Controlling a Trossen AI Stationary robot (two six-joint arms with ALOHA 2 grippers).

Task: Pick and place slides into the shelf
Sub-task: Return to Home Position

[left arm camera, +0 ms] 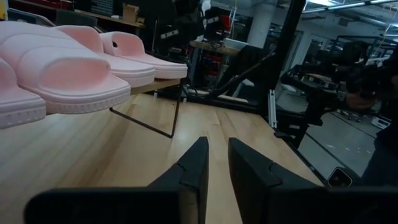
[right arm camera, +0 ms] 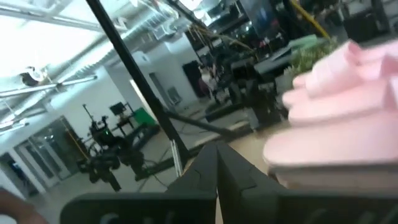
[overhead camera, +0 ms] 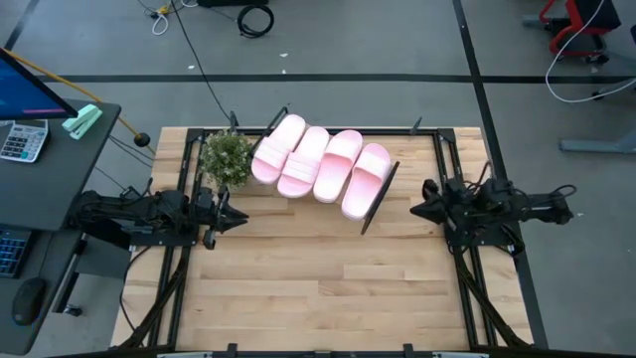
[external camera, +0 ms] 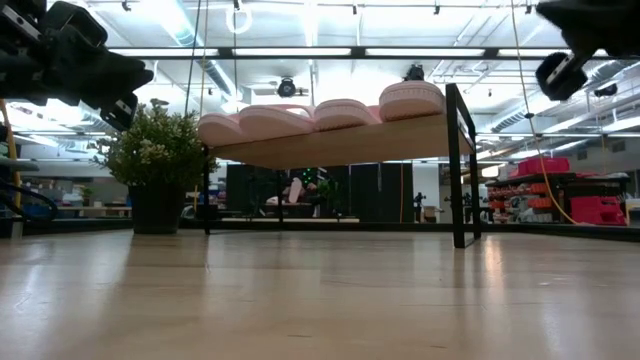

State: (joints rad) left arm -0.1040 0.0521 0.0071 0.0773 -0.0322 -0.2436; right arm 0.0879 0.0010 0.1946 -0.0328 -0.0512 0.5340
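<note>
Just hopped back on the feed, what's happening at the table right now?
All four pink slides lie side by side on the slanted shelf, next to a small potted plant. Neither arm is handling anything. The left gripper sits at the table's left side, slightly open and empty, and the right gripper sits at the right side, shut and empty.

Four slides (overhead camera: 320, 164) side by side on the shelf (external camera: 340, 150), plant (overhead camera: 227, 156) just beside its left end, both on the table (overhead camera: 328, 283).
</note>
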